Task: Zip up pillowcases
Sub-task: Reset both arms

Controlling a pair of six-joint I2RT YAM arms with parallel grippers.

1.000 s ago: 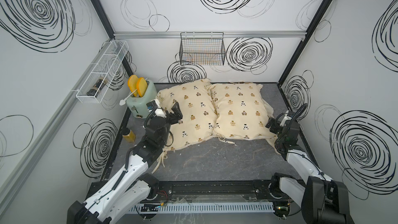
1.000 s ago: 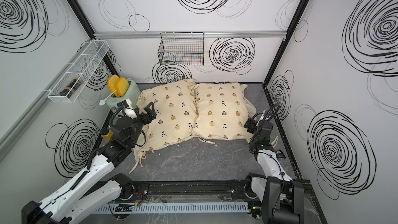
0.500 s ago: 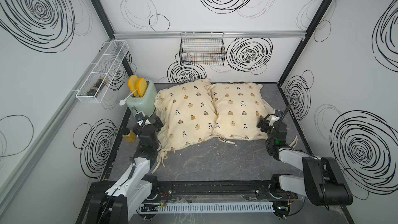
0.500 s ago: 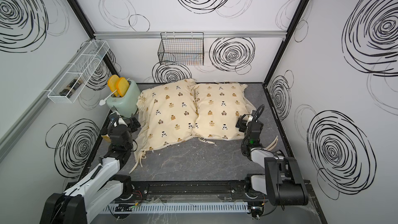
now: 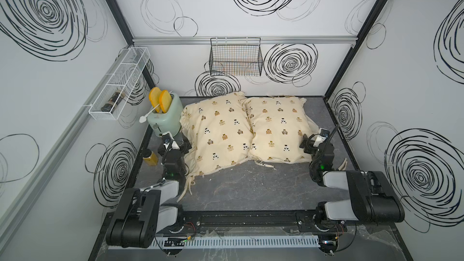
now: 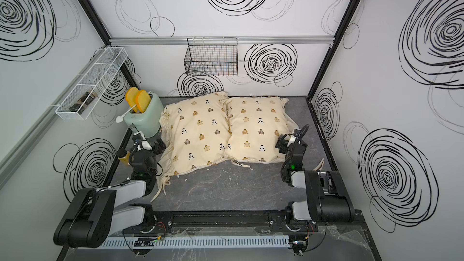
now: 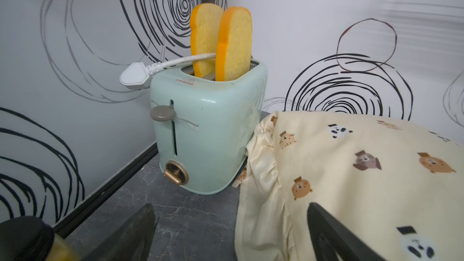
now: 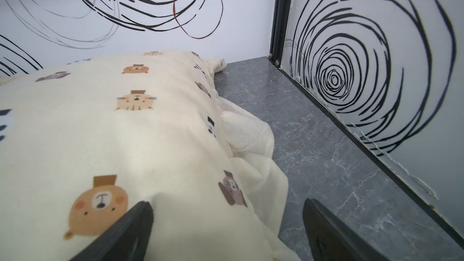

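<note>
On table [image 5: 251, 187]: 2 pillowcases [image 5: 221, 131], 1 toaster [image 5: 164, 119], 2 bread slices [image 5: 160, 99]; left claw [image 5: 174, 145], right claw [image 5: 313, 139] gaping, empty.

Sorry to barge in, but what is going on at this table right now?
Two bear-print pillowcases lie side by side on the table, waiting to be zipped. The left pincer, open, sits at the outer edge of the left pillowcase, beside the toaster; the right pincer, open, straddles the outer edge of the right pillowcase, where white inner fabric shows. Neither holds anything.
</note>
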